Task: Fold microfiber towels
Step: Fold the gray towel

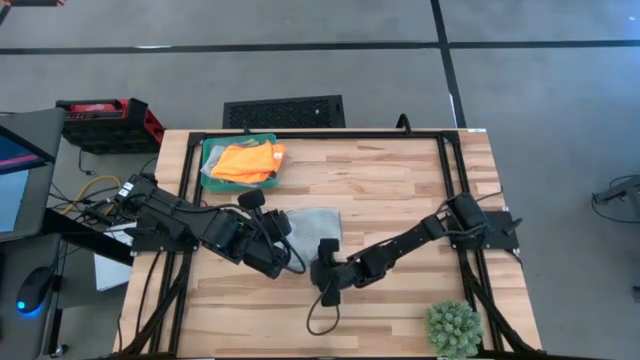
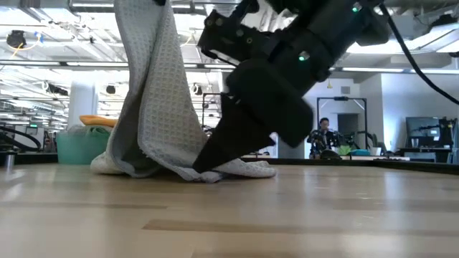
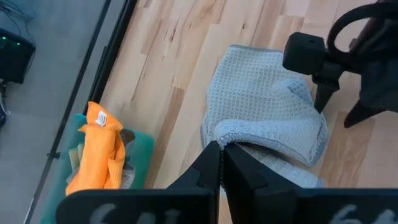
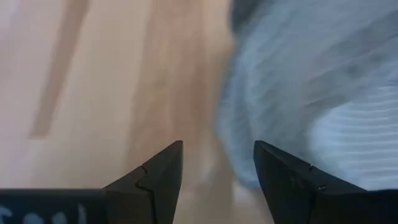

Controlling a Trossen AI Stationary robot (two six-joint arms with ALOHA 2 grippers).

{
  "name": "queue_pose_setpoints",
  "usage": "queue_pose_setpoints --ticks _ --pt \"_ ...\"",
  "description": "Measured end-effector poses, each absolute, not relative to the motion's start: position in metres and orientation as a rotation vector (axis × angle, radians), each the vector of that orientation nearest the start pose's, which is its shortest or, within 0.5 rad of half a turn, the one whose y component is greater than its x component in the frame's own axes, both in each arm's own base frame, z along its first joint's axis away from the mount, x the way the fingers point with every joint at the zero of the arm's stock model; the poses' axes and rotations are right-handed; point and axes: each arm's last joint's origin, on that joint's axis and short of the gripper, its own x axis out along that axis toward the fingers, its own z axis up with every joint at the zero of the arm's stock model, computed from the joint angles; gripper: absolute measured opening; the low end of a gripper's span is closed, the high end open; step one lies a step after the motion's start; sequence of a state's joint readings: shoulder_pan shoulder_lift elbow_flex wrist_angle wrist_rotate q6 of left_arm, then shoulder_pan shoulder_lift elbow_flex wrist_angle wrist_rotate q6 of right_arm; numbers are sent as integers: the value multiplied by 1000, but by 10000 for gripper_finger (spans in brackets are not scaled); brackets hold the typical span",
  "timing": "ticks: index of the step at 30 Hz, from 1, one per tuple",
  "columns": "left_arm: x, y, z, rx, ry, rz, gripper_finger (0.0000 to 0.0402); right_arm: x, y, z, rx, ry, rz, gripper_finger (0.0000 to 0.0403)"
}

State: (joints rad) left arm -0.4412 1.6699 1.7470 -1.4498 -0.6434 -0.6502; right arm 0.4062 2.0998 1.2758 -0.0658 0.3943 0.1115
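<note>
Plant ball (image 1: 454, 329) sits at the lower right of the high view, on the near edge of the wooden table (image 1: 400, 180), well apart from everything else.

Right gripper (image 1: 327, 283), lower centre of the high view: fingers about half open, tips down at the table surface just beside the near edge of the pale grey towel (image 1: 312, 222). In its wrist view both fingers (image 4: 158, 171) stand apart with bare wood between them; nothing gripped, and the grey cloth lies just past one tip.

Left gripper (image 3: 221, 163), left of centre in the high view: fingers pressed together on a fold of the same grey towel, which hangs from it. The low view shows that cloth rising in a tall drape at upper left of the frame, its lower part still bunched on the table.

Farther back, upper left of the high view: green tray (image 1: 209, 152) at the table's far edge, holding the orange towel (image 1: 247, 161), crumpled.
</note>
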Motion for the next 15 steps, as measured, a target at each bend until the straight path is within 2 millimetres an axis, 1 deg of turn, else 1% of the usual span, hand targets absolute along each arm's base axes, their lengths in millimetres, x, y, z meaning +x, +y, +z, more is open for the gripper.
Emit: queue_pose_setpoints --ticks 6,8,11,12,15 --pt "282 -114 356 136 1037 524 0 395 152 118 -215 835 8 221" --pt "282 -114 356 136 1037 524 0 398 153 109 -215 833 8 221" --pt "282 -114 356 136 1037 524 0 399 154 105 -215 826 9 221" --pt "282 -114 356 136 1037 524 0 401 154 99 -211 820 4 221" --pt "282 -114 356 135 1036 524 0 402 155 98 -233 805 -38 220"
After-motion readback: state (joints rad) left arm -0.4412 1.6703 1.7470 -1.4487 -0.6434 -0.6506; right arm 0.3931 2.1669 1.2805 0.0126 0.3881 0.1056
